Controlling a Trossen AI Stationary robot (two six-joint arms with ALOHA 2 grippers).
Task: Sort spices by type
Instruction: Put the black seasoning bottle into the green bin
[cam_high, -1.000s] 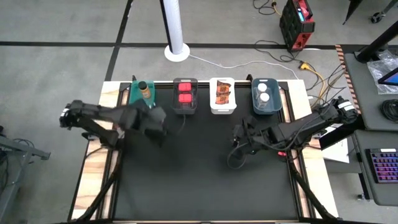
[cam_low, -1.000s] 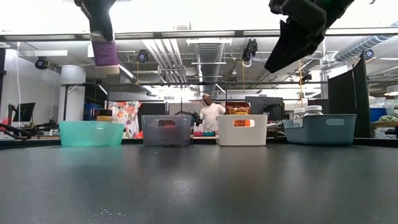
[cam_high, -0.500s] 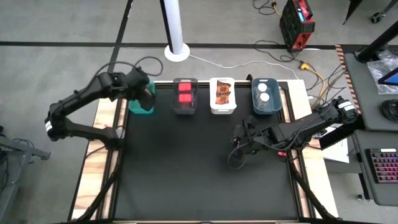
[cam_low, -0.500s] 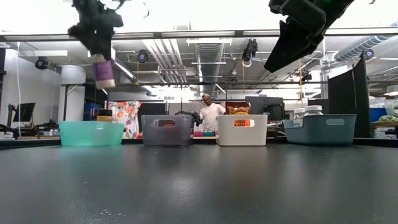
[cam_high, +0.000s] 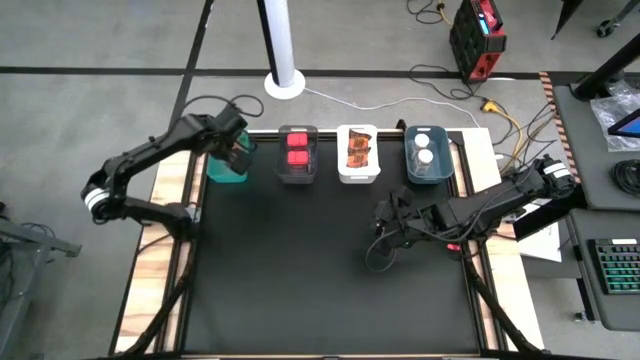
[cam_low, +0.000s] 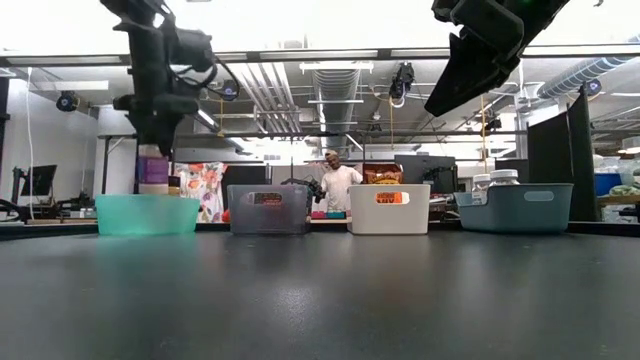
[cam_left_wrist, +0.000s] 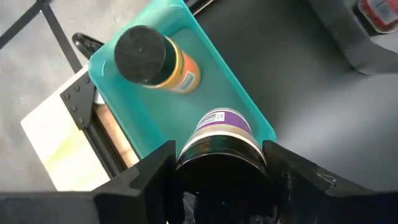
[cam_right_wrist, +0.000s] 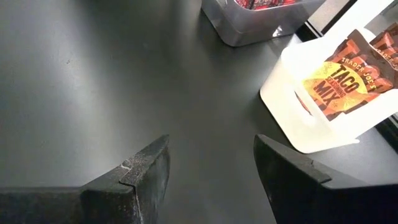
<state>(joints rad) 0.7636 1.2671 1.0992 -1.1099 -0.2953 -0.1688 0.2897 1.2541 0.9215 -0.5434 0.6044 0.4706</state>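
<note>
My left gripper (cam_high: 238, 150) is over the teal bin (cam_high: 222, 172) at the table's far left, shut on a dark-capped bottle with a purple label (cam_low: 152, 170). A second dark-capped bottle with an orange label (cam_left_wrist: 152, 59) stands in the same bin (cam_left_wrist: 249, 115). Two red tubs (cam_high: 297, 150) lie in the grey bin. The orange-brown packets (cam_high: 359, 150) lie in the white bin. Two white-capped jars (cam_high: 424, 149) stand in the blue bin. My right gripper (cam_right_wrist: 211, 168) hangs open above bare table, right of centre (cam_high: 385, 225). My left gripper pinches the purple-labelled bottle by its dark cap end (cam_left_wrist: 217, 155) between its two fingers (cam_left_wrist: 155, 171), one on each side. The fingers come from above, pointing down. The bottle hangs upright below them, its lower end (cam_low: 152, 190) at the teal bin's rim; whether it touches the bin's floor is hidden.
The four bins stand in a row along the far edge: teal (cam_low: 147, 213), grey (cam_low: 267, 208), white (cam_low: 390, 208), blue (cam_low: 514, 206). The black table top (cam_high: 300, 270) spreads in front of them. A person (cam_low: 340, 185) stands in the room far behind the table.
My left arm has swung from the table's left middle toward the far edge, carrying the purple-labelled bottle over the teal bin. It has then come down, so that the bottle's lower end has dropped from high above to the bin's rim. It has stayed shut on the bottle.
</note>
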